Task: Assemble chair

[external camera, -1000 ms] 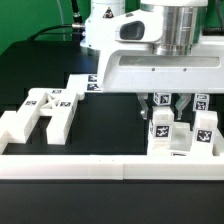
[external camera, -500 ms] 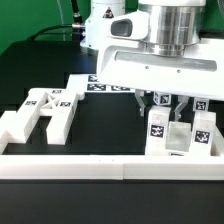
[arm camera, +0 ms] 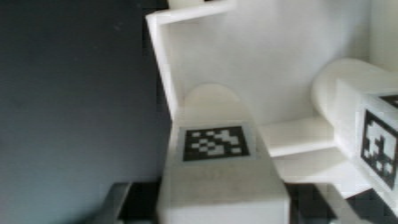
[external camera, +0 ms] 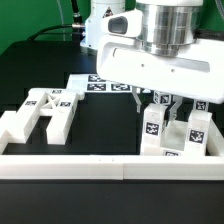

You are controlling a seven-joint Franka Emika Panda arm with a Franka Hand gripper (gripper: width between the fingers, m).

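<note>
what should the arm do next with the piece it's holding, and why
Probably open the claw and let go of the piece where it stands. The claw is shut on the piece, which stands close beside the block at the exterior view's right. It looks near its seat, though the pictures do not show whether the two are joined.

You have: one black worktop (external camera: pixel 105 125); one long low white rail (external camera: pixel 80 166) across it; the marker board (external camera: pixel 84 83) lying flat in front of the robot's base; green surround (external camera: pixel 25 70) beyond.
</note>
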